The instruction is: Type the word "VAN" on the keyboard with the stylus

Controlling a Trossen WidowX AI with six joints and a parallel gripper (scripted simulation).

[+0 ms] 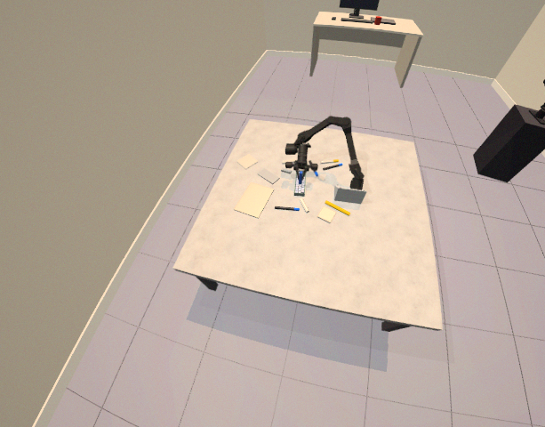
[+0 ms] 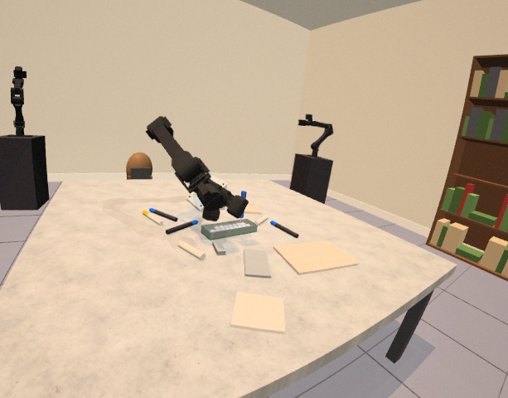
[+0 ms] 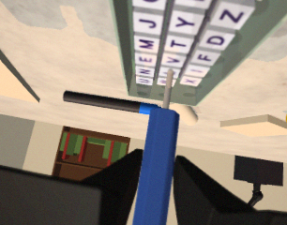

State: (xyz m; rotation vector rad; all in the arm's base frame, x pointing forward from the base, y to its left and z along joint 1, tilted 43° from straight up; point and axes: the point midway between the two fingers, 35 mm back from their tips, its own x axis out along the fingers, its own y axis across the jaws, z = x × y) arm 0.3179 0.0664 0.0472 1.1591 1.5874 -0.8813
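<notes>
The green keyboard (image 1: 300, 193) (image 2: 229, 233) (image 3: 120, 47) lies on the desk, with white lettered keys in three rows. My gripper (image 3: 158, 159) is shut on the blue stylus (image 1: 300, 176) (image 2: 244, 195) (image 3: 161, 136), above the keyboard's far end in the wrist view. The stylus's thin grey tip (image 3: 169, 77) points at the middle row, at the edge of the V key (image 3: 173, 60), and partly covers the key beside it. N shows in the left row; A is not seen. Whether the tip touches a key I cannot tell.
A black pen with a blue cap (image 1: 286, 208) (image 2: 284, 229) (image 3: 103, 101) lies beyond the keyboard's end. A grey display panel (image 1: 349, 195), a yellow stick (image 1: 337, 207), a large tan pad (image 1: 253, 200) (image 2: 316, 255) and a grey slab (image 1: 268, 175) (image 2: 257, 262) lie or stand around it.
</notes>
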